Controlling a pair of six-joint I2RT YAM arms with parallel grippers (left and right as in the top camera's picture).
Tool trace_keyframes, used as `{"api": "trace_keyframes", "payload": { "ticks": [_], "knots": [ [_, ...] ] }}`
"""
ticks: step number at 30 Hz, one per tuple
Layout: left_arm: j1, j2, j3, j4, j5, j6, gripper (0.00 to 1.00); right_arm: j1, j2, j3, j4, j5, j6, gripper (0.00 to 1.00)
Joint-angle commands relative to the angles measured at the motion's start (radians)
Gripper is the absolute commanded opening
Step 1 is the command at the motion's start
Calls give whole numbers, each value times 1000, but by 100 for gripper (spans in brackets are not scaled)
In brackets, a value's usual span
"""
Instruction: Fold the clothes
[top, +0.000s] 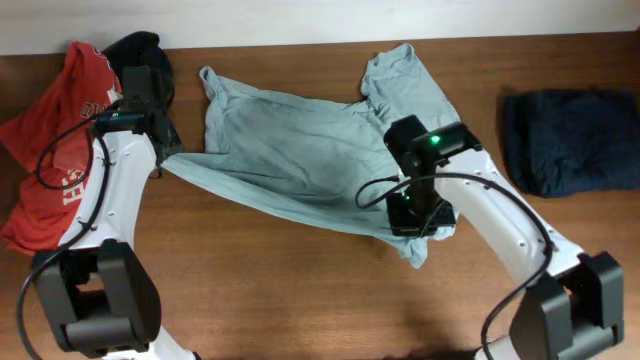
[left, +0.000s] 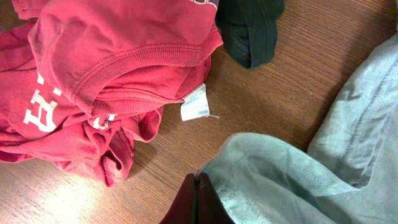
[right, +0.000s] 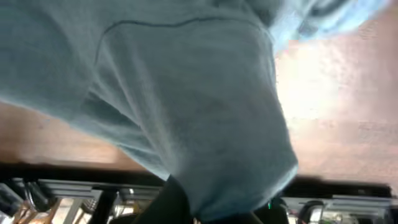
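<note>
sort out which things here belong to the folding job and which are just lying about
Job: grey-blue T-shirt, gripped by left claw and right claw; red tees and black garment, not yet folded; navy garment, already folded.
Not the job: only the wooden table beneath.

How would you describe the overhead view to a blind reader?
Two robot arms pinch a pale grey-blue T-shirt on a wooden table, the left gripper at its left edge, the right gripper at its lower right. Red tees and a black garment lie far left, a navy garment far right.
</note>
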Motion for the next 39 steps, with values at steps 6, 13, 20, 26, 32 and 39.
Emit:
{"api": "trace_keyframes", "payload": {
  "ticks": [6,13,20,26,32,39],
  "knots": [
    [0,6,19,6,-8,15,1,-3,38,1,264,-62,-145,4],
    [0,6,19,7,-8,15,1,29,154,1,346,-111,-196,58],
    [0,6,19,8,-8,15,1,13,160,3,327,-178,-118,69],
    [0,6,19,9,-8,15,1,5,160,2,269,-148,-90,66],
    [0,6,19,10,-8,15,1,3,160,-15,268,-114,-90,62],
    [0,6,19,10,-8,15,1,0,161,-125,333,-26,-69,56]
  ]
}}
